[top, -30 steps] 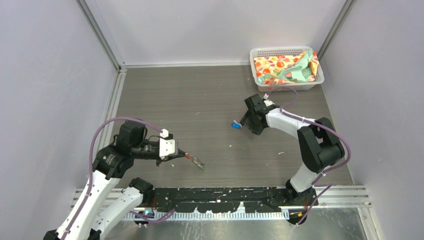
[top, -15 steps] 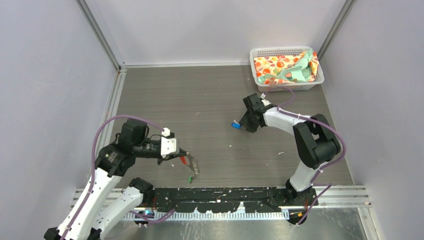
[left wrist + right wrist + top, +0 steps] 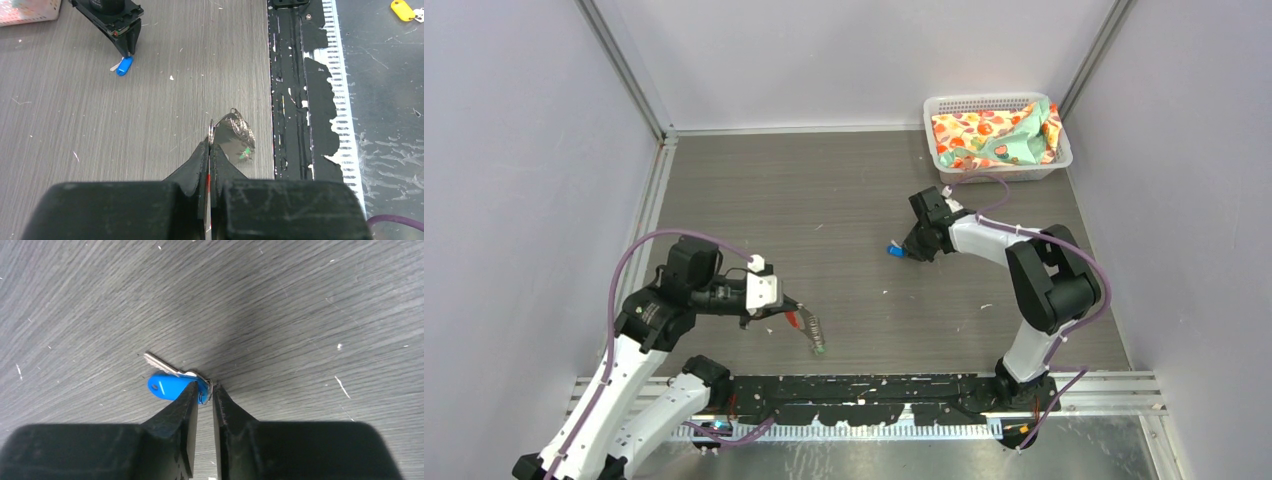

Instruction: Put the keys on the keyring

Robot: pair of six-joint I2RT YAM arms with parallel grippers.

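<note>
While left gripper (image 3: 210,143) clamped keyring (image 3: 239,131), right gripper (image 3: 205,390) narrowly straddled blue key (image 3: 167,385), hold uncertain.
Light, slippery; plastic head suited pinching.

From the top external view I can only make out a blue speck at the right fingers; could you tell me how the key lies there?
Observer: In the right wrist view the blue key lies flat on the table, with its blade pointing away from the right fingers.
Operator: Thank you. Are the fingers closed on it?
Observer: Their tips flank the rim of its head with a thin gap between them; I cannot confirm a grip.
Operator: And what does the left arm hold?
Observer: The left wrist view shows the left fingers shut on the keyring, with a red sliver pinched between them.
</note>
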